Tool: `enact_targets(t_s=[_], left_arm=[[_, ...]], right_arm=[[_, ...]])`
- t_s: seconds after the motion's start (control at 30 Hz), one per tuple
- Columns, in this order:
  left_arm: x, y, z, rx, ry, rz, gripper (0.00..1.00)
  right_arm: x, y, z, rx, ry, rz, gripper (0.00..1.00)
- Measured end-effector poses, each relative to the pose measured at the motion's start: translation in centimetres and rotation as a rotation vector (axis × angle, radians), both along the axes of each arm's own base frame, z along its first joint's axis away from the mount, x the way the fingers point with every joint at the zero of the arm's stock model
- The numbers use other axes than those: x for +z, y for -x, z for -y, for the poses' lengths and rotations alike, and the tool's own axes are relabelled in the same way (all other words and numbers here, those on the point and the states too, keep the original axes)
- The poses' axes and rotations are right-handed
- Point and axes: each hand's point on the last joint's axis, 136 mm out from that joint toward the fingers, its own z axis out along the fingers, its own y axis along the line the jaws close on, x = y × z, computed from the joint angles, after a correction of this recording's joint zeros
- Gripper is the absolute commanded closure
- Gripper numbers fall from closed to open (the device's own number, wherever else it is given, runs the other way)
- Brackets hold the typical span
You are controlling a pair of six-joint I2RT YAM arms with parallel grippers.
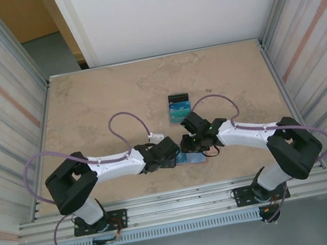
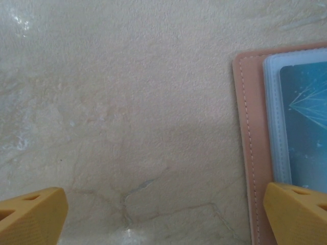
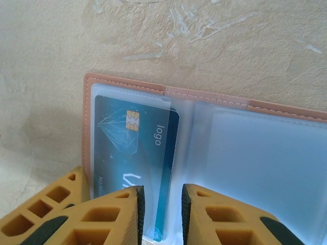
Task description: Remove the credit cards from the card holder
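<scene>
Pin the open card holder (image 3: 127, 81), flat on the counter (image 1: 115, 99) near the arm bases, with the left gripper (image 2: 163, 214) (jaws wide, one at its leather edge), and slide the teal credit card (image 3: 135, 148) from its sleeve with the right gripper (image 3: 161, 214), jaws narrow, nothing clearly pinched.

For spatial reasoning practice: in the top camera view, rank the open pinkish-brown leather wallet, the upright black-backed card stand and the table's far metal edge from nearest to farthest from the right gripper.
1. Open pinkish-brown leather wallet, at the right gripper, near side.
2. Upright black-backed card stand, just beyond, mid-table.
3. Table's far metal edge, at the back.
</scene>
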Motion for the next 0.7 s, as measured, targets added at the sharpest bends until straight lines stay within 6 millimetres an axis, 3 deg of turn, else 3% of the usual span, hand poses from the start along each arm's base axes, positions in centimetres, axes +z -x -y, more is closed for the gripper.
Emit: enact_targets(t_s=[0.33, 0.7], left_arm=[[0.7, -0.2, 0.6, 0.029, 0.083, 0.007, 0.01], [0.9, -1.6, 0.5, 0.057, 0.125, 0.011, 0.01]], right_arm=[[1.2, 0.1, 0.3, -0.006, -0.051, 0.014, 0.71], [-0.3, 1.2, 0.4, -0.015, -0.081, -0.021, 0.71]])
